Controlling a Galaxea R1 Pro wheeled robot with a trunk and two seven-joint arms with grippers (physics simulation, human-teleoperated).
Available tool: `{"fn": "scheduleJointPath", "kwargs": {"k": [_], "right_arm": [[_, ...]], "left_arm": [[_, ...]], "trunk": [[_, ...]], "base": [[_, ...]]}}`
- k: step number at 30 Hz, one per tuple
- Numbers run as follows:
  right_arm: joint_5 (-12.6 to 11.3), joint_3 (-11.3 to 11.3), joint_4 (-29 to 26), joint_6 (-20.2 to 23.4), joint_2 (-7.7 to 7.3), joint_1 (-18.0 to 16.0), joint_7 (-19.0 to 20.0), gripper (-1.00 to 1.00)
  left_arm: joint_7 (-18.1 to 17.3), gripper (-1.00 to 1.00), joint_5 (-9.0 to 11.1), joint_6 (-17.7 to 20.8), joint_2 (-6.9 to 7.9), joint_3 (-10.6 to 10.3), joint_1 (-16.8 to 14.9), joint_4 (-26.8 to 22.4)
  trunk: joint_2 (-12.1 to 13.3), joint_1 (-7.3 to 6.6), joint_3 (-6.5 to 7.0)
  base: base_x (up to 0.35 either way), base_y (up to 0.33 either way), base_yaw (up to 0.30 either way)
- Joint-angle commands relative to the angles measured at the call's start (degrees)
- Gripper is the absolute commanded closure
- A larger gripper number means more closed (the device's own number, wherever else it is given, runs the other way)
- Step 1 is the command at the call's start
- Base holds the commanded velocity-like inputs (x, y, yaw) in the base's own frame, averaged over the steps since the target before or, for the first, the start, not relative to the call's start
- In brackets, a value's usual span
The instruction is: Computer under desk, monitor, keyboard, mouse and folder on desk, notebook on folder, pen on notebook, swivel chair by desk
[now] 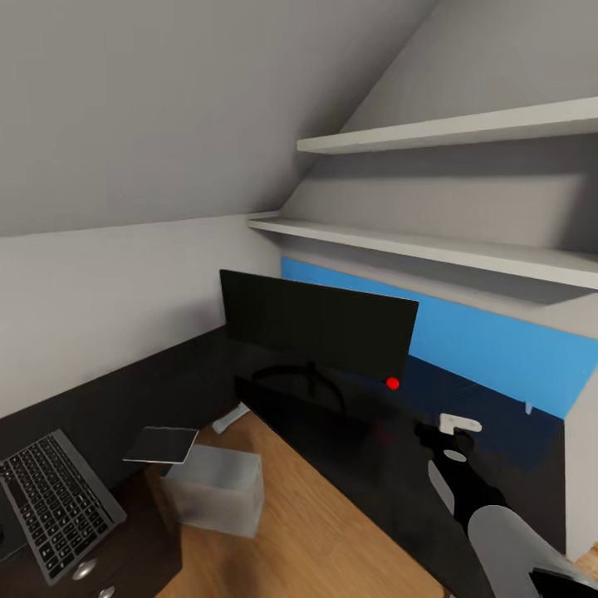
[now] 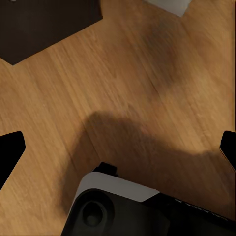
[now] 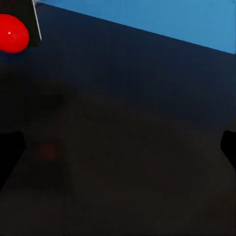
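A glossy black desk (image 1: 357,448) with a bright blue back panel (image 1: 498,349). On it, at the centre, a flat black monitor (image 1: 320,324) with a small red dot (image 1: 392,383) at its five o'clock corner. At eight o'clock, a keyboard (image 1: 54,502) with dark grey keys and a silvery rim. Beside it, a greyish notebook (image 1: 162,444). Below, a pale grey computer (image 1: 214,490) on a warm honey-brown wood-grain floor (image 1: 316,540). Walls are plain light grey; two shelves (image 1: 432,241) at two o'clock are off-white. The right arm (image 1: 490,515), at five o'clock, is black and white.

glossy black desk (image 1: 349,448), wood-grain floor (image 1: 307,531)
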Motion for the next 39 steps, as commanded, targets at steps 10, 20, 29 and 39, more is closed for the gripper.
{"fn": "scheduleJointPath", "kwargs": {"k": [10,20,29,39], "right_arm": [[0.2,-0.3,0.0,-2.3,1.09,-0.1,-0.1,-1.00],[0.2,-0.4,0.1,-4.0,1.11,-0.1,-0.2,-1.00],[0.2,-0.4,0.1,-4.2,1.07,-0.1,-0.2,-1.00],[0.2,-0.4,0.1,-4.2,1.09,-0.1,-0.2,-1.00]], "left_arm": [[0.4,-1.00,0.5,-0.3,0.05,-0.5,-0.1,0.0],[0.4,-1.00,0.5,-0.3,0.05,-0.5,-0.1,0.0],[0.4,-1.00,0.4,-0.2,-0.04,-0.5,-0.1,0.0],[0.5,-1.00,0.4,0.4,-0.14,-1.1,-0.1,0.1]], "trunk": [[-0.1,0.04,-0.10],[-0.1,0.04,-0.10],[-0.1,0.04,0.12],[-0.1,0.04,0.18]], "base": [[0.096,-0.035,0.000],[0.182,-0.108,0.000],[0.023,-0.017,-0.060],[0.001,-0.001,-0.015]]}}
